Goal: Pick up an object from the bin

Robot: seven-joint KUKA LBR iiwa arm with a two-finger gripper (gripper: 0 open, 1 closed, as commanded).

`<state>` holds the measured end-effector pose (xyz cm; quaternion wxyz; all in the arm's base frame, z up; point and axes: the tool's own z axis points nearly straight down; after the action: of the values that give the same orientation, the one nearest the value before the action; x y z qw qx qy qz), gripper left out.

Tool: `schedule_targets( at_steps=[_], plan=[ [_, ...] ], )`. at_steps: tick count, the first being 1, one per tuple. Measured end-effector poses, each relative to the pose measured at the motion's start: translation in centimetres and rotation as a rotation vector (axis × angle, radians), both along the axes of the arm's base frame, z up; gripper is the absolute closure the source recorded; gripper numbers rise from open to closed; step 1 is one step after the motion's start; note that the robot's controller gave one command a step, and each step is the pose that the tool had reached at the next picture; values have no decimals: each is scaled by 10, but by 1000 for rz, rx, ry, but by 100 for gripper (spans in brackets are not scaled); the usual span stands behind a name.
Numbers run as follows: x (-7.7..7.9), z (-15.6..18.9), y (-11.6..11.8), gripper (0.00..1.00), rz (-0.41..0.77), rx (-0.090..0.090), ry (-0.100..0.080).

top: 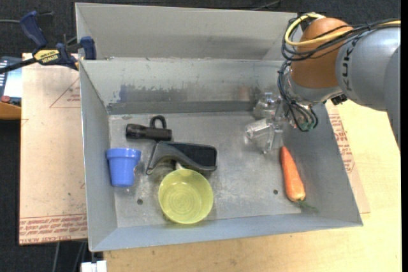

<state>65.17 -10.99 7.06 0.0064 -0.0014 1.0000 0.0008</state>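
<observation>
My gripper [262, 137] hangs low over the right half of the bin, its clear plastic fingers apart with nothing between them. An orange carrot [292, 175] lies lengthwise just right of and below the fingertips, near the bin's right wall. A black tool with a handle [182, 155] lies in the middle, well to the left of the gripper.
A yellow-green bowl [185, 196] sits at the front centre, partly under the black tool. A small blue cup [122, 165] lies on its side at the left. Another black handle piece [148, 131] lies behind them. The bin floor around the gripper is bare metal.
</observation>
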Motion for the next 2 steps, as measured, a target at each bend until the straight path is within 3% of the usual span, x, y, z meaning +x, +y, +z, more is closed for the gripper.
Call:
schedule_targets(
  at_steps=[1,2],
  plan=[
    [2,0,-1,100,3,0,0],
    [2,0,-1,100,3,0,0]
  ],
)
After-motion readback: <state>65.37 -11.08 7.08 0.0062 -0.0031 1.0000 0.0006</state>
